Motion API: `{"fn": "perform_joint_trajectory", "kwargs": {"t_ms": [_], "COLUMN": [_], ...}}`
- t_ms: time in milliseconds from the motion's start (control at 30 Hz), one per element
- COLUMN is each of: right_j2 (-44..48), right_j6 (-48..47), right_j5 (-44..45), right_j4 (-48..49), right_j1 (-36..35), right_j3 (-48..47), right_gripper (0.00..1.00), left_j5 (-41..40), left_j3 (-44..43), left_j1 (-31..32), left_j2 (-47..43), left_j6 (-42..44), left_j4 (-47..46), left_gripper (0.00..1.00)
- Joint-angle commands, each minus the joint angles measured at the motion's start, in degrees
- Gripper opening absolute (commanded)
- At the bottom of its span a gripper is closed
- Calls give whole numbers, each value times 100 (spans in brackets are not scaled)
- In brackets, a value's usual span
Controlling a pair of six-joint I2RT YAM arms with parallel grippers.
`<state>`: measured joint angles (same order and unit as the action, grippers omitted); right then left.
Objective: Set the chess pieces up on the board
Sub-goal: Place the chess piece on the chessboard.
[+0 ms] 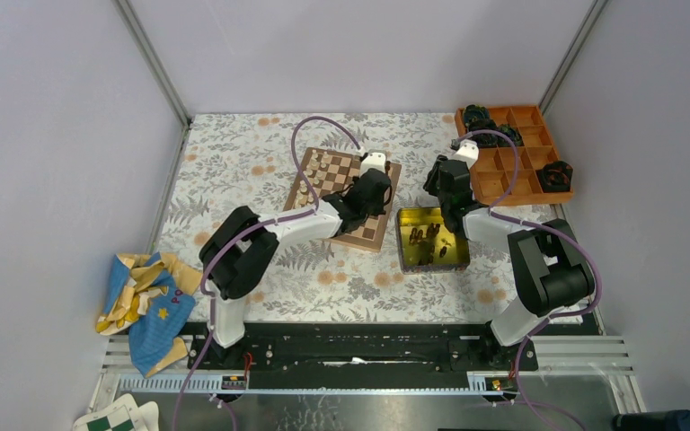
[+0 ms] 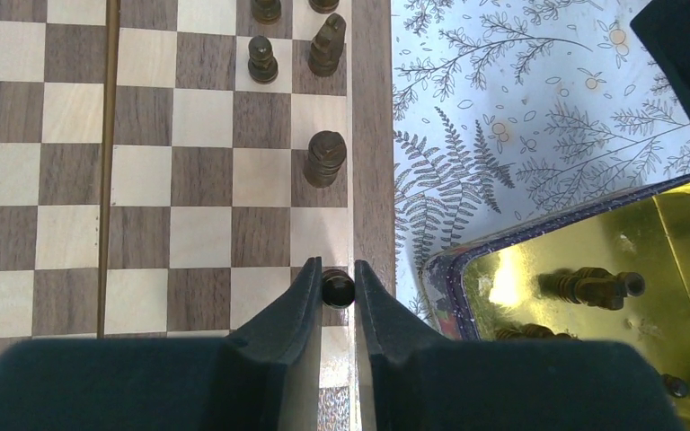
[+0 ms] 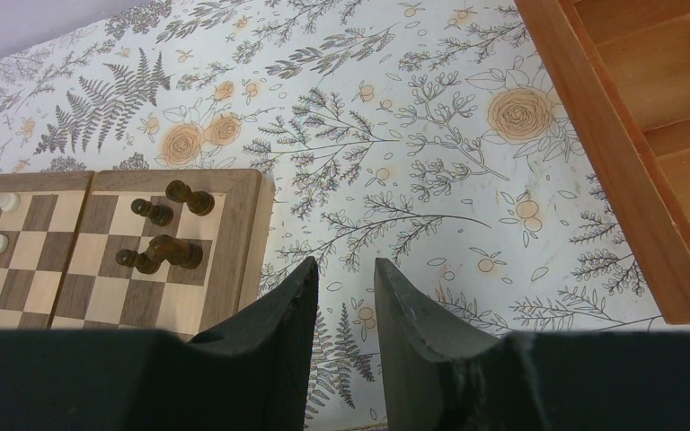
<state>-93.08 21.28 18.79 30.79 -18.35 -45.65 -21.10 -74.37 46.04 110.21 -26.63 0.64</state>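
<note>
Since the left gripper is pinched shut on a tiny dark brown turned wooden chessman at the edge file of the square brown-and-cream checkered wooden board, a dragging finger on release could tip it toward the shiny yellow square tin. It stands upright, long axis vertical, head pointing at the wrist camera. The right gripper hangs part-open, empty, over floral cloth.
</note>
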Motion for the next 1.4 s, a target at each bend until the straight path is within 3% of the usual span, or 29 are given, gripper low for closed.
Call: {"fn": "perform_joint_trajectory", "kwargs": {"t_ms": [0, 1000, 1367], "right_j2": [10, -9, -10], "right_j6": [26, 31, 26], "right_j5": [9, 8, -15], "right_j4": [323, 331, 344], "right_j1": [36, 33, 39], "right_j3": [-52, -50, -65], "right_gripper": [37, 37, 37], "left_j5": [-197, -403, -447], "left_j3": [-202, -395, 34], "left_j1": [28, -8, -7], "left_j2": [152, 433, 148], "left_j6": [18, 97, 92], "left_j4": [-339, -393, -390], "left_gripper": [0, 0, 0]}}
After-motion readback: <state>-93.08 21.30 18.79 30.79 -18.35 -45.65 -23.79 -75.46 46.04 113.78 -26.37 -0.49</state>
